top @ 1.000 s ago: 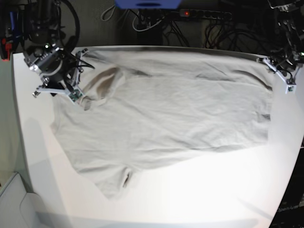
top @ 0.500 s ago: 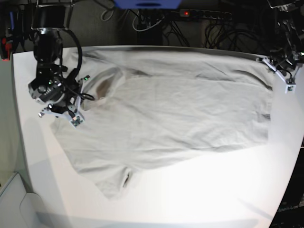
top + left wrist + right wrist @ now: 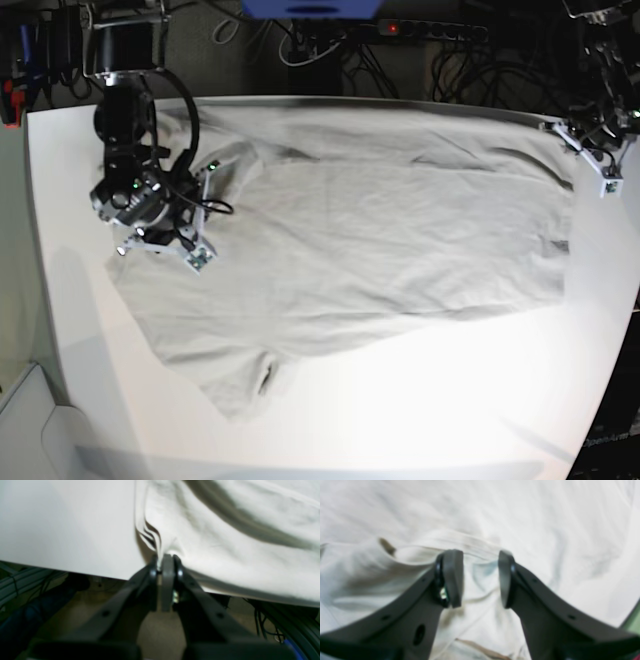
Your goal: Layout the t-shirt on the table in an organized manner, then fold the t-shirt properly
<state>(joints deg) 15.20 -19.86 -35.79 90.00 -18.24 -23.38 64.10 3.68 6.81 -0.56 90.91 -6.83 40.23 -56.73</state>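
The t-shirt (image 3: 350,240) lies spread across the table (image 3: 420,420), its hem end toward the left gripper (image 3: 585,145) and its collar end under the right gripper (image 3: 165,235).

Compared with a second ago, the right gripper has travelled away from the table's far corner and down along the shirt's collar side; half a second ago it was midway along that path. It now hangs over the cloth nearer the shoulder and sleeve. The dark collar opening that showed just beside it earlier is now covered by the arm. In the right wrist view its jaws stand partly apart, with a clear gap, and rumpled collar fabric (image 3: 480,580) lies below and between the fingers (image 3: 452,577). Nothing is clamped in them, and whether the tips touch the cloth cannot be told.

The left gripper has not moved over the same second. In the left wrist view its fingers (image 3: 167,580) are pressed together on a corner of the shirt's hem (image 3: 160,547) at the table's edge, with small pleats fanning out just ahead of the tips. The rest of the shirt keeps its shape and place.
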